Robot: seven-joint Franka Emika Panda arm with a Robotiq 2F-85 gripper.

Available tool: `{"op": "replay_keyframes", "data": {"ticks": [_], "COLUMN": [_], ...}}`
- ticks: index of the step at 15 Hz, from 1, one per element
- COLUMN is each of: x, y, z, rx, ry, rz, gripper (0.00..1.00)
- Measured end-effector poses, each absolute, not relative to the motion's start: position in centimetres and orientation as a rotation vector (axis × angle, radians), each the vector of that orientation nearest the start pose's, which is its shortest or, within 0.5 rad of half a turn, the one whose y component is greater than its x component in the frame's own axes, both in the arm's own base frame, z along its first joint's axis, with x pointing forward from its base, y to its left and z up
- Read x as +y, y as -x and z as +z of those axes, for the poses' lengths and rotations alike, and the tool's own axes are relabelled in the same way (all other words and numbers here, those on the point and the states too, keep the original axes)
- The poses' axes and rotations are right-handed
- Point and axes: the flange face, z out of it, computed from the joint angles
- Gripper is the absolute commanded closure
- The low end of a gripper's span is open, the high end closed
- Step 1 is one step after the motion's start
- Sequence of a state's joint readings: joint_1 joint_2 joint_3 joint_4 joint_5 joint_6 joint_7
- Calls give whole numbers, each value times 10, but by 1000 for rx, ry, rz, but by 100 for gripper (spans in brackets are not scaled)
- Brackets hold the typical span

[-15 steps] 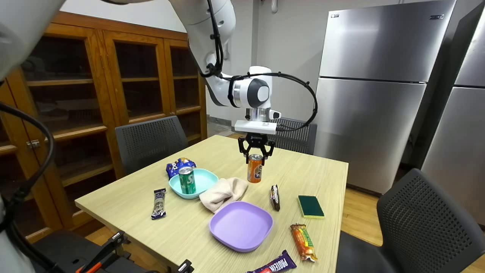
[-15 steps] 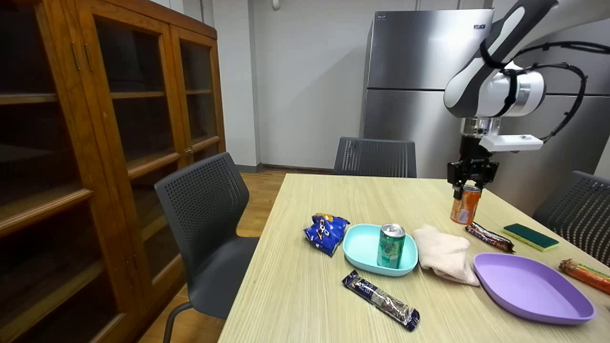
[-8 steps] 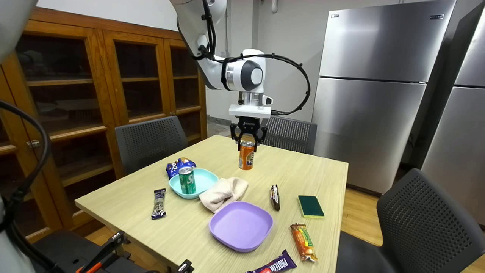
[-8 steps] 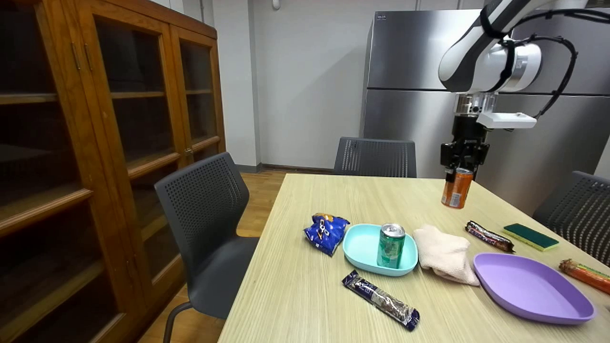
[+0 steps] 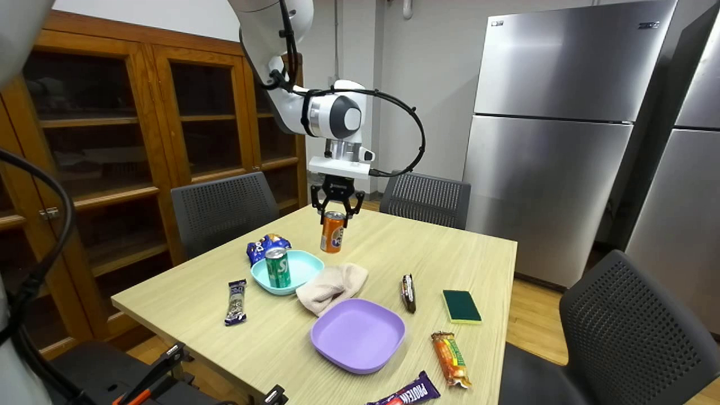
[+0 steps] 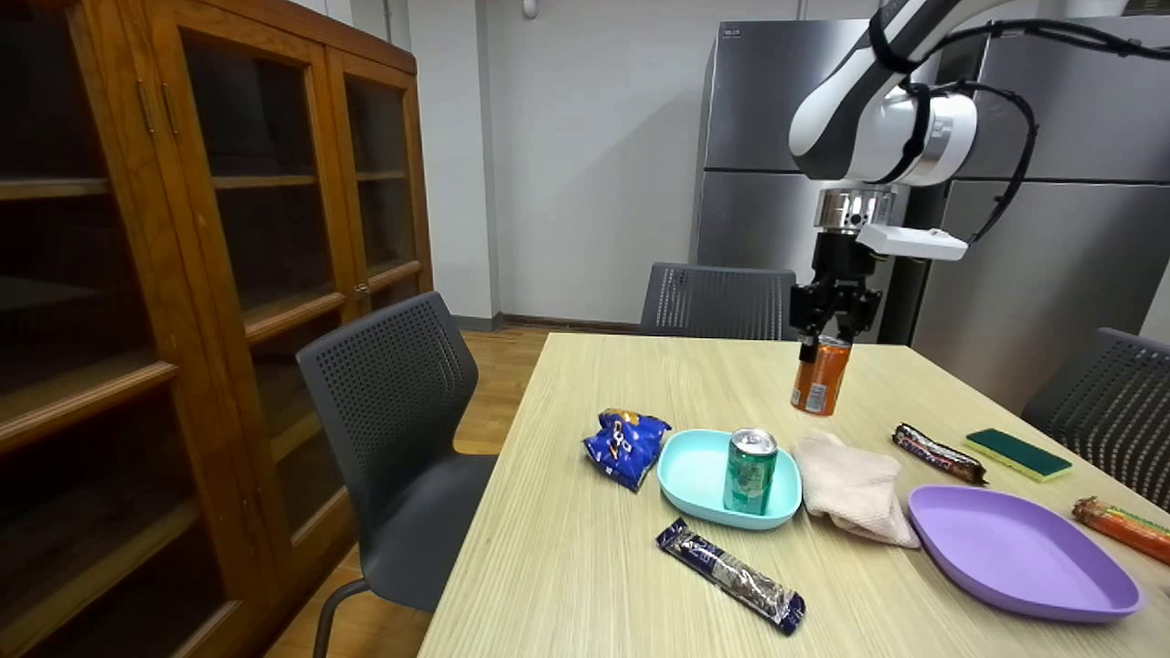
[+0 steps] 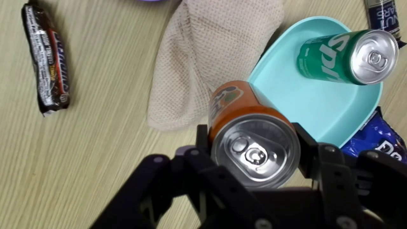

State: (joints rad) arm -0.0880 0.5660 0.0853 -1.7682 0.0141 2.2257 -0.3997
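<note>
An orange can [image 5: 332,237] is held by the gripper [image 5: 334,220], its upper part gripped between 2 black fingers [image 7: 202,136] that are pressed against opposite sides near the lid. In the wrist view the can is seen from above, its pull tab exposed. In both exterior views it is hung almost upright below the gripper, with a slight lean; the gap between its base and the table [image 5: 439,247] cannot be judged.

In the wrist view, parts of a beige cloth [image 5: 337,284] and a turquoise dish [image 5: 305,269] are covered by the can. A green can [image 6: 749,480] is stood inside the dish, and a blue snack bag [image 6: 626,448] is set just beside it.

The far table edge is seen behind the gripper, with a dark chair [image 5: 424,199] placed beyond it. Wood grain is shown between the can and that edge, and a broader stretch is shown toward the fridge [image 5: 551,191]. On the near side, room is narrowed by the cloth, with a purple plate [image 5: 358,336] laid just beside it. A wrapped Snickers bar [image 7: 47,60] and a green sponge [image 5: 461,305] are positioned well apart from the can.
</note>
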Motion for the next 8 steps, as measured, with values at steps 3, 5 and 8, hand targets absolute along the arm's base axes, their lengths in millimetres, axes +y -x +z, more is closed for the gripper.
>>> {"op": "replay_keyframes", "data": {"ticks": [3,5,8], "x": [19,32,47], "y": [-646,-645,-642], "z": [227,220,207], "rx": [-548,-529,-511], "ry": [3010,3010,2997], "rz": [169,187,218], "gripper": [62,62,62]}}
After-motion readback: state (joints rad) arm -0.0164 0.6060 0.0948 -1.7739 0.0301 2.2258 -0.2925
